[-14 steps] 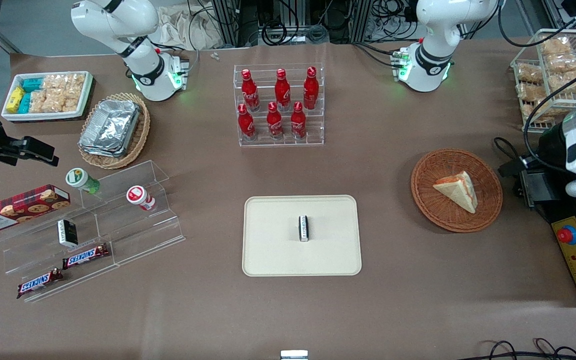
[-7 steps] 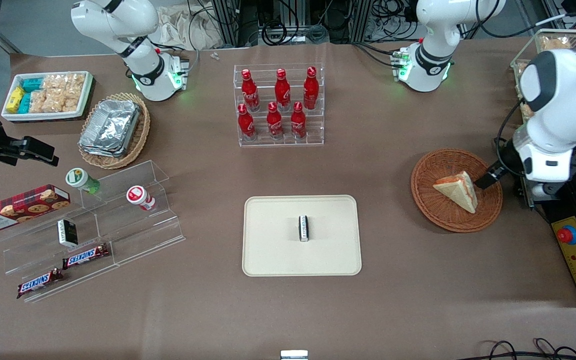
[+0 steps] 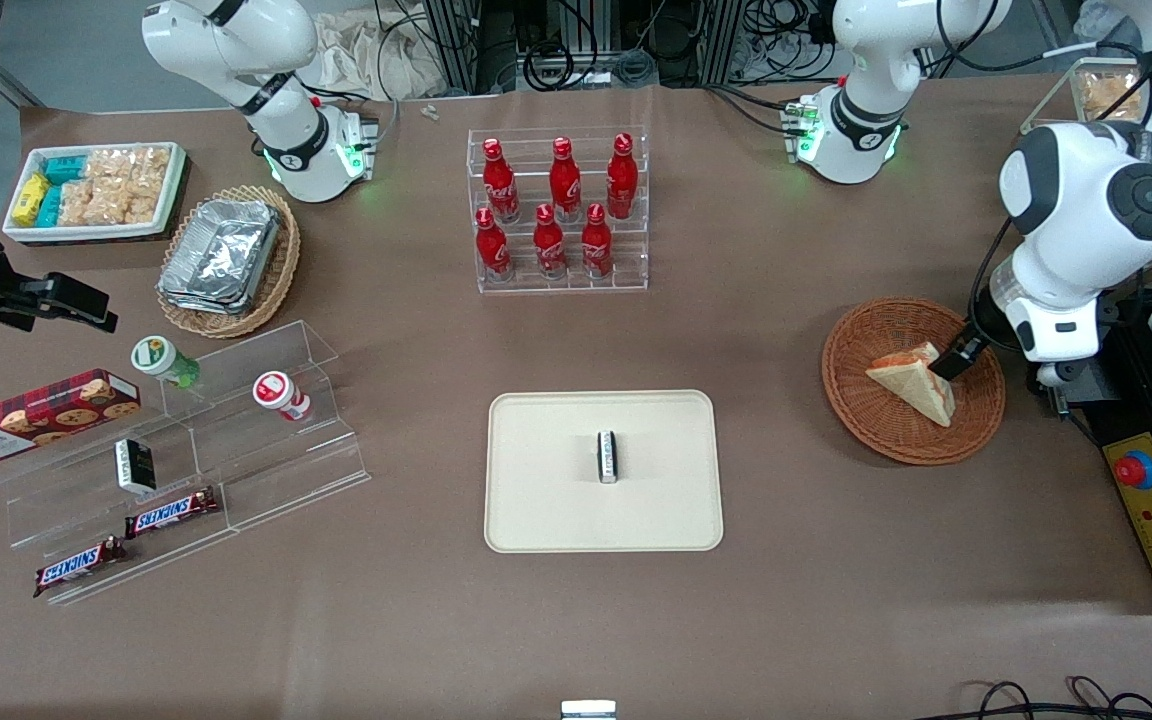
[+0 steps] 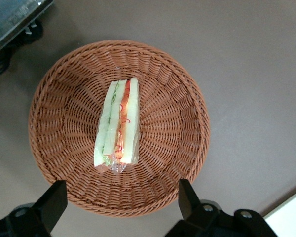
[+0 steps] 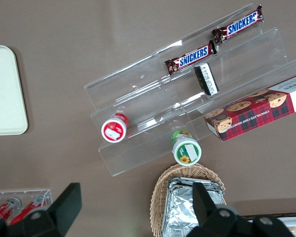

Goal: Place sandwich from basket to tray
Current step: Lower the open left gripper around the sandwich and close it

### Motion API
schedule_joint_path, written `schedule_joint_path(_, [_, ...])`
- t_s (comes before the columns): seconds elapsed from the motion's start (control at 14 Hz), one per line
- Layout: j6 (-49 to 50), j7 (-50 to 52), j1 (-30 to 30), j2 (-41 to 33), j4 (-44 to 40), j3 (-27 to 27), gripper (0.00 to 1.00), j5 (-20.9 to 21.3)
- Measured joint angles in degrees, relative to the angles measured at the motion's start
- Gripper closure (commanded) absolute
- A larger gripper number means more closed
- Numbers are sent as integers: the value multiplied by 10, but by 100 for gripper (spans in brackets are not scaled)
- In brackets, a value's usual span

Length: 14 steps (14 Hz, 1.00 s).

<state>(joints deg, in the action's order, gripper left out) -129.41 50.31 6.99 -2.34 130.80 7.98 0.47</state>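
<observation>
Sandwich point(image 4: 118, 124): triangular wedge of white bread, wrapped in clear film, standing on edge in the middle of the round wicker basket point(image 3: 876, 425), red and green filling facing up toward the wrist camera. Probably light and soft, easily crushed, with slippery film; best pinched gently across the two flat bread faces near mid-length, not on the filling edge. Gripper point(image 4: 119, 205) poised above the basket, over the sandwich's end, fingers point(image 4: 53, 201) spread wide and holding nothing. Cream tray point(image 3: 536, 520) well apart toward the table's middle, a small dark packet point(image 3: 608, 456) standing at its centre.
</observation>
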Motion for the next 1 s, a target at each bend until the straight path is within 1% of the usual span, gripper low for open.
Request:
schedule_joint_path(0.57, [-123, 3, 2, 43, 63, -4, 0, 0])
schedule_joint_path(0.79, [-155, 2, 2, 59, 79, -21, 0, 0])
schedule_joint_path(1.0, [-184, 1, 4, 69, 93, -26, 0, 0])
